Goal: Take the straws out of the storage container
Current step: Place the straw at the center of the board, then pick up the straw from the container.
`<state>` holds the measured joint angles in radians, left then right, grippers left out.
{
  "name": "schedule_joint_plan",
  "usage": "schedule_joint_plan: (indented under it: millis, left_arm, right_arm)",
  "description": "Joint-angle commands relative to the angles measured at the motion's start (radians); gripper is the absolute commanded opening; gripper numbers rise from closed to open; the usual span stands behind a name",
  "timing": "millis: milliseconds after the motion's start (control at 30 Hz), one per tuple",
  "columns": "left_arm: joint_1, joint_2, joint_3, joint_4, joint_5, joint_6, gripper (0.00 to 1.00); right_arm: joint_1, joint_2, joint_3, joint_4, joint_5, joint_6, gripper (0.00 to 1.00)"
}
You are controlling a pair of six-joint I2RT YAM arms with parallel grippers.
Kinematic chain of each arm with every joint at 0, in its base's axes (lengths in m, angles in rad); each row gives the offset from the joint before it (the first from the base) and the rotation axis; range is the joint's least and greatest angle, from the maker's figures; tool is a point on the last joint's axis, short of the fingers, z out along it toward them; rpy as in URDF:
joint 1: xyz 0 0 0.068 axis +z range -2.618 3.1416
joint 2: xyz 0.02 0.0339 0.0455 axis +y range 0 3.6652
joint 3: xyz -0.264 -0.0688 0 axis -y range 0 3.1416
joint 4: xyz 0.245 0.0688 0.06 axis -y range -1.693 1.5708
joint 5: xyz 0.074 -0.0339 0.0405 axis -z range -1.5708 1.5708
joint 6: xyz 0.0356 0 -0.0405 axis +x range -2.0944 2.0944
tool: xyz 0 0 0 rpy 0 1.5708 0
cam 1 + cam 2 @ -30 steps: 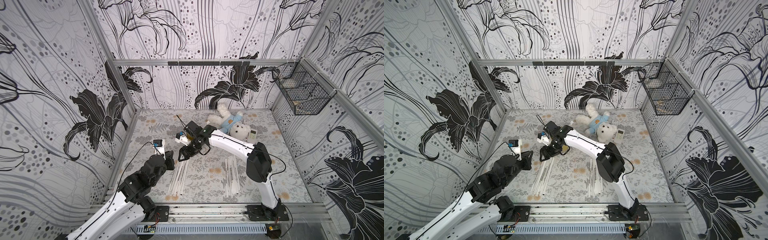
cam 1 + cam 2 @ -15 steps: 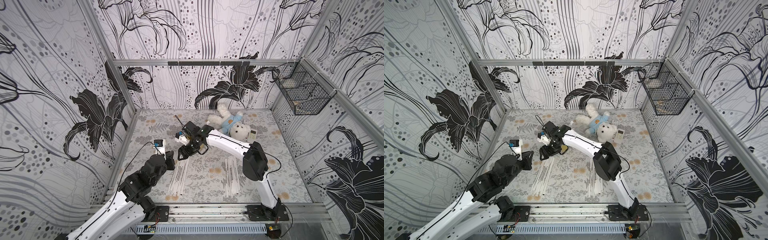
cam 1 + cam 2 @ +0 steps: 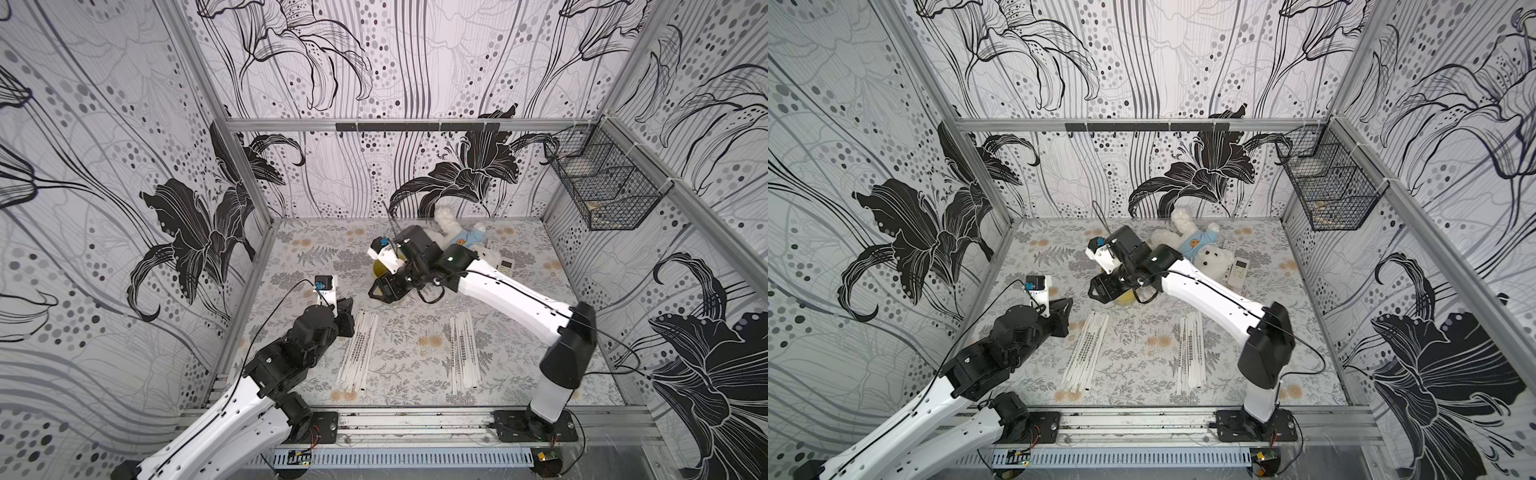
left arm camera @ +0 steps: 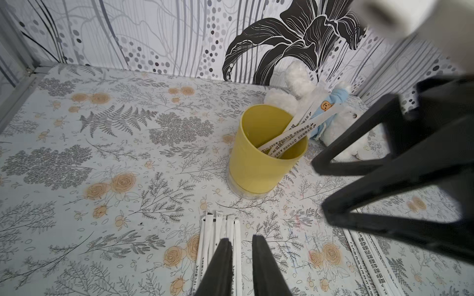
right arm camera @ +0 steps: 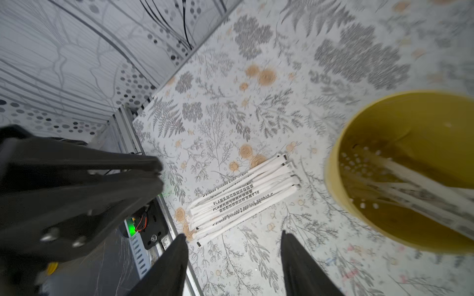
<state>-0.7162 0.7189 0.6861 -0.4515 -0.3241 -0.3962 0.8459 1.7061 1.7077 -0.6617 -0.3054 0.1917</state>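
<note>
Your floral-print counter sits inside lily-papered walls. The yellow storage container stands upright on it, a few straws leaning inside and loose straws lying flat nearby. Beside it, your right fingers are spread wide and your left fingers narrowly parted, both empty.

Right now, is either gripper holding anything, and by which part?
Nothing is held. The right gripper is open near the yellow cylindrical cup; the left gripper, slightly open, is empty over white wrapped straws.
</note>
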Motion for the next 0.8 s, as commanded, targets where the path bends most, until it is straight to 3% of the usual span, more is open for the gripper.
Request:
schedule_joint_plan:
  millis: [0,133,300,400,767]
  left_arm:
    - [-0.011,0.073,-0.008,0.165,0.042,0.027,0.25]
    - [-0.052,0.161,-0.041,0.378,0.042,0.074,0.31]
    - [-0.072,0.252,-0.128,0.780,0.084,0.298,0.33]
    - [-0.072,0.329,-0.115,0.882,0.114,0.446,0.33]
    - [0.031,0.628,0.117,0.753,0.314,0.708,0.33]
  right_arm:
    - [-0.040,-0.101,-0.100,0.087,0.103,-0.027,0.59]
    - [-0.104,-0.215,-0.227,0.149,0.146,-0.019,0.54]
    - [-0.157,-0.356,-0.405,0.263,0.198,-0.034,0.47]
    - [-0.177,-0.415,-0.479,0.309,0.220,-0.039,0.47]
    - [-0.219,-0.489,-0.549,0.352,0.180,-0.067,0.48]
